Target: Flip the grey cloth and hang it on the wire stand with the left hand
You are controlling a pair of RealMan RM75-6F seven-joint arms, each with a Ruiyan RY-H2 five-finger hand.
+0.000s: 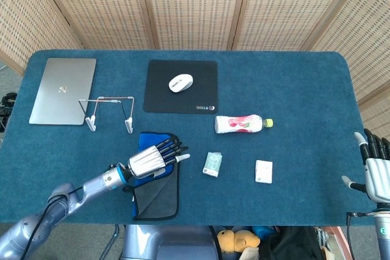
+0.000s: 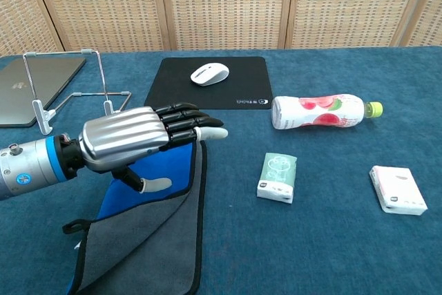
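Left hand point(image 2: 131, 144) hovers fingers wide, holding nothing, over grey cloth point(image 2: 138, 240), prob. to regrip; wire stand point(image 1: 109, 112) at 11 o'clock.

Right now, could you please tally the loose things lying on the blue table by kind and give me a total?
Cloth: 1, the grey cloth with its blue side partly turned up
Wire stand: 1
Laptop: 1
Mouse: 1
Mouse pad: 1
Bottle: 1
Small packets: 2, green and white
Total: 8
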